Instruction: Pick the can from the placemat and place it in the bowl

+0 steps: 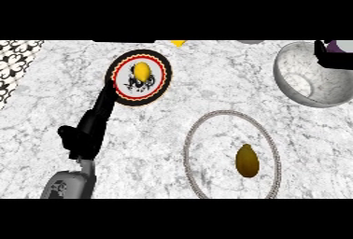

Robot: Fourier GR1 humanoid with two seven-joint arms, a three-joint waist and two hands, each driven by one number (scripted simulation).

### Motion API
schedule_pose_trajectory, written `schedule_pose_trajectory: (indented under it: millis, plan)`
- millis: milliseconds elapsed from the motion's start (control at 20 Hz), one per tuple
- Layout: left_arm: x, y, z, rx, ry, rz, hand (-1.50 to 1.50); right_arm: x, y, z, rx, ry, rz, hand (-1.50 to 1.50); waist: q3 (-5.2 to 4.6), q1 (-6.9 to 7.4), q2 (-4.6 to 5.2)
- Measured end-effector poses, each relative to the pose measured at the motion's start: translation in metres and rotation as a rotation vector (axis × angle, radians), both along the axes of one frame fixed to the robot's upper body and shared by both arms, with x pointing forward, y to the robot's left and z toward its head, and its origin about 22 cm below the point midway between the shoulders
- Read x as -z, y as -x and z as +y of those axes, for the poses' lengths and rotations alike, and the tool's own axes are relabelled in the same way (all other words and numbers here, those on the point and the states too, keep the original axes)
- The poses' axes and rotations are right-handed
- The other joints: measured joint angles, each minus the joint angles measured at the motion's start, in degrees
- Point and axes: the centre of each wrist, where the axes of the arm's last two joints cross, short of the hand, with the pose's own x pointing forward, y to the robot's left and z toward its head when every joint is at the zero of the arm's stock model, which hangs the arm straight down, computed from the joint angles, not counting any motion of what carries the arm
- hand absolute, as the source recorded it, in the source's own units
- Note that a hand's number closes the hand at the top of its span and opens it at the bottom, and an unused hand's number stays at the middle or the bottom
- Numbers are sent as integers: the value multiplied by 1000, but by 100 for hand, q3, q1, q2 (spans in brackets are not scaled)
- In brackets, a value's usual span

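Two hands are in view. The right hand [322,55] shows only in part at the upper right edge. Its black fingers curl round the left and lower sides of the can [341,46], so it is grasping the can. The can is purple and white and is cut off by the view's right edge. It sits at the far right part of the rim of the bowl [296,84]. Whether it touches the bowl cannot be told. The bowl is grey and marbled, with its opening facing up, and it stands at the upper right of the desk [158,130].

The left hand [93,126] comes in from the lower left on its grey forearm. Its fingers are straight and released and hold nothing. Its fingertips lie at the left rim of the plate [157,88].

The plate is round, with a scalloped black edge and a red ring. It carries a yellow item [141,71] near its middle.

The placemat [214,140] is round and marbled with a grey border. It lies at the lower right, near the bowl and well apart from the plate. A brown-yellow ovoid [247,161] lies on it, right of its middle. The can is well apart from the placemat.
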Motion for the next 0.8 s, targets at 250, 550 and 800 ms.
schedule_pose_trajectory:
  millis: [250, 550, 800]
  plan:
    - [-3, -2, -10, 10, 3, 1, 0, 30, -16, -23, 42, 23, 21, 150, 3, 37, 17]
    - [-3, -5, -4, 15, -3, -11, 0, 58, -19, -43, 45, -23, 164, -150, 7, 87, 48]
    - [-8, -8, -6, 19, -2, -10, 0, 76, -15, -54, -44, -101, 266, -150, 15, 132, 72]
